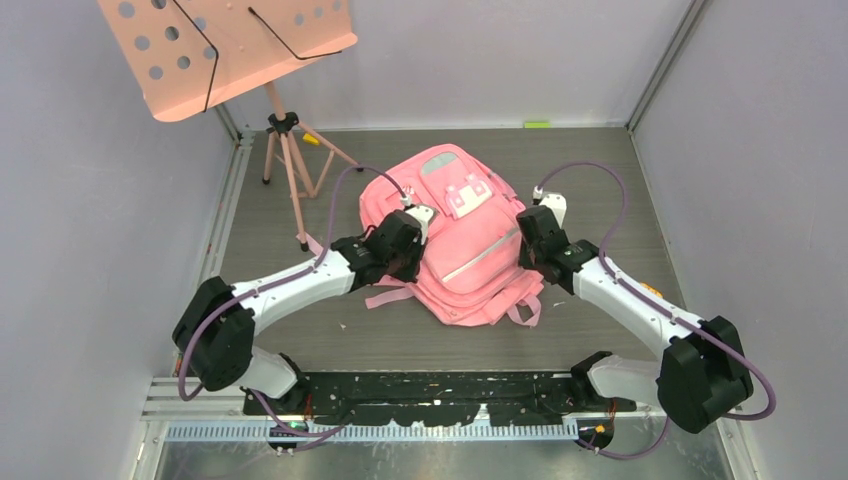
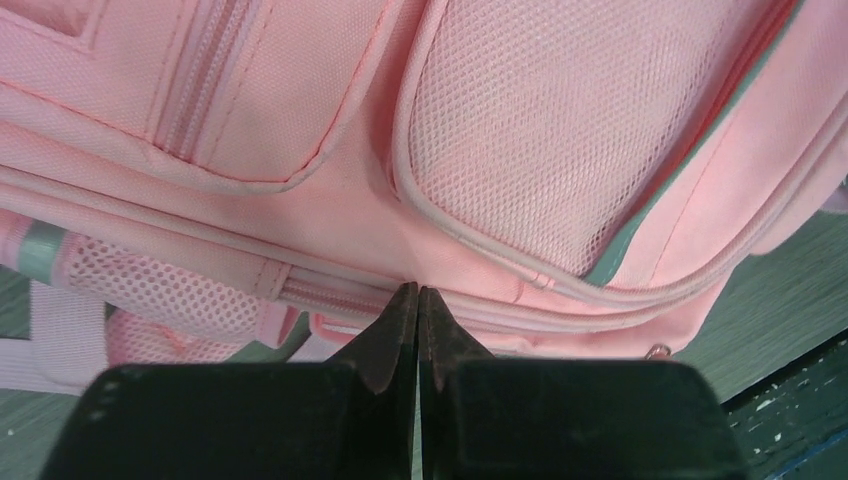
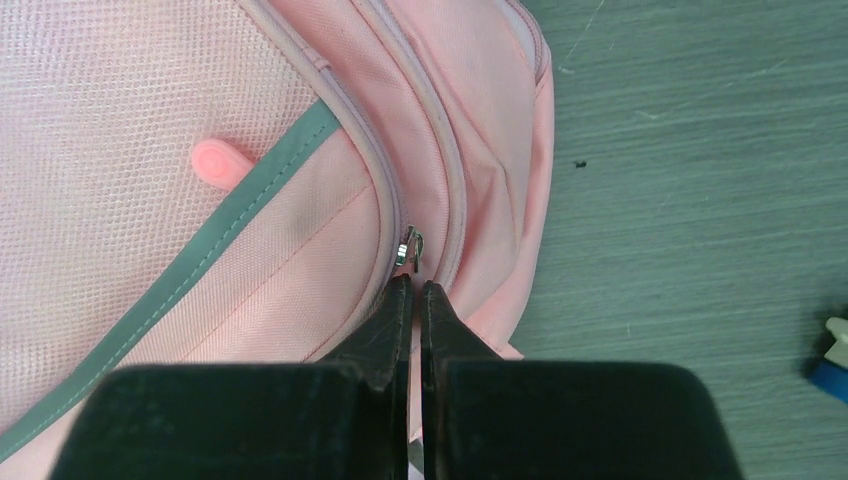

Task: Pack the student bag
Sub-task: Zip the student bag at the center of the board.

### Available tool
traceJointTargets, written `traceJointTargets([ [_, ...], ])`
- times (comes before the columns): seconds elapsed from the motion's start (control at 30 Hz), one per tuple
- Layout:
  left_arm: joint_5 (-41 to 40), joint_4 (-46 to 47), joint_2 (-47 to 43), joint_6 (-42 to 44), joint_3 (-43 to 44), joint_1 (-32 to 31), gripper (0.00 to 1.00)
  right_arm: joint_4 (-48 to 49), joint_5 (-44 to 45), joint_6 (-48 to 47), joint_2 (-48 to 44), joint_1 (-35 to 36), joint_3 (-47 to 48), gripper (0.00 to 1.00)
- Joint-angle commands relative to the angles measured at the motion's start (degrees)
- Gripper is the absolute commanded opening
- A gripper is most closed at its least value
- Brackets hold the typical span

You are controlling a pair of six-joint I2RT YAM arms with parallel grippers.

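- The student bag (image 1: 455, 240), a large soft pink fabric backpack, lies flat at the centre of the overhead view on the dark grey wood-grain table (image 1: 620, 190). Its front faces up, with the pale patches toward the top of the frame and the pink straps (image 1: 385, 297) trailing toward the bottom.
- A light reflective strip (image 1: 480, 258) runs diagonally across the bag's front.
- The left gripper (image 1: 415, 262) sits against the bag's left edge in the overhead view.
- In the left wrist view, the left gripper (image 2: 417, 300) has its black fingers pressed together. Their tips touch the bag (image 2: 330, 200) at a zip seam, just below a pink mesh pocket (image 2: 560, 130). Whether any fabric is caught between them cannot be told.
- The right gripper (image 1: 533, 258) sits against the bag's right edge in the overhead view.
- In the right wrist view, the right gripper (image 3: 417, 290) is also pressed together. Its tips lie on the bag (image 3: 300, 270), just under a small metal zip slider (image 3: 408, 248). Whether they pinch its pull cannot be told.
- In the same view, a grey-green band (image 3: 230, 230) borders the mesh panel, and a small round pink tab (image 3: 215, 162) lies on the mesh at the upper left.
- A salmon-pink perforated music stand (image 1: 225, 50) on a tripod (image 1: 290, 150) stands at the upper left of the overhead view, apart from the bag.
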Motion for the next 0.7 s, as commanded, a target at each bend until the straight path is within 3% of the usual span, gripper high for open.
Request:
traceJointTargets([
  [0.0,2.6,-1.0,-3.7,8.1,3.8,0.1,0.08,7.8,1.3,-7.2,1.1,-2.4,0.3,0.00],
  [0.13,3.9,5.1,-4.7,12.5,4.6,-1.3,0.43,11.3,-2.8,-8.0,0.3,-2.4,-0.6,0.01],
  [0.3,5.1,13.9,-2.8,15.2,5.6,-5.9,0.64,12.1,-3.1,-6.9,-0.8,-2.4,-2.0,0.00],
  [0.47,5.6,18.1,5.3,16.0,9.9,-9.0,0.68,11.9,-3.3,-6.0,-1.6,-2.5,-2.9,0.00],
  [0.67,5.1,25.7,12.8,16.6,12.5,-9.8,0.64,12.2,-4.9,-4.3,-3.9,-2.5,-4.0,0.00],
])
